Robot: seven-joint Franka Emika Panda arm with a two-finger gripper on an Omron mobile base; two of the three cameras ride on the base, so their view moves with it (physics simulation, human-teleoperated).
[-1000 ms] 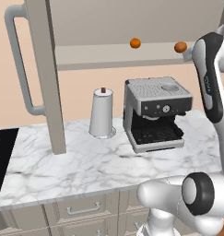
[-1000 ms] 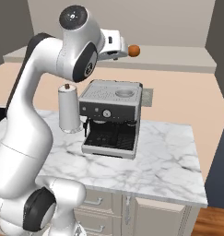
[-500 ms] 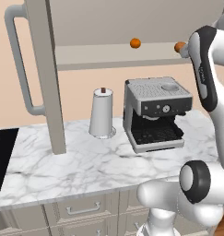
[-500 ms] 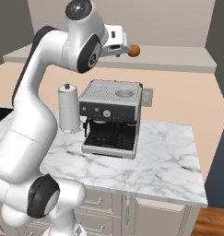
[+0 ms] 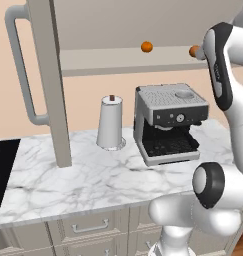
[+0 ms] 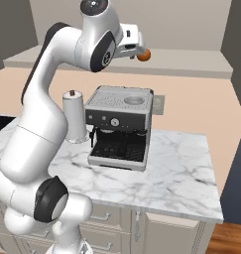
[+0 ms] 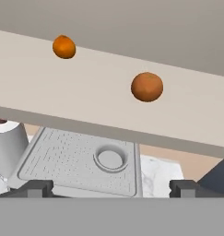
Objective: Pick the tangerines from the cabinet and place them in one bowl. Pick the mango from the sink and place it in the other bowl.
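Up on the inner shelf (image 5: 118,60) of the cabinet (image 5: 48,80), the two tangerines (image 7: 147,86) are seen resting well apart from each other; in the hand view the nearer one lies close to the shelf's front edge, while the farther one (image 7: 64,47) sits deeper, toward the back wall; in the left base view one tangerine is seen near the middle of the shelf and the other at its right end, partly hidden by the arm. The claw (image 7: 111,186) is held level with the shelf, just short of its front edge and facing the nearer tangerine; its two dark fingertips (image 7: 37,188) are spread wide apart and nothing is gripped between them; no fruit is touched. In the right base view the hand is seen raised at the shelf's edge with the nearer tangerine just beyond it. The cabinet door stands swung open at the left, its long curved bar handle (image 5: 23,75) turned outward. Below the shelf, a marble surface (image 5: 93,175) carries a steel espresso machine (image 5: 168,122) toward its right end and back edge; just beside it on the left a tall white conical canister (image 5: 110,122) with a small dark knob is set upright. A black cooktop (image 5: 0,170) is let into the far left edge of the surface; drawers are ranged under its front edge.
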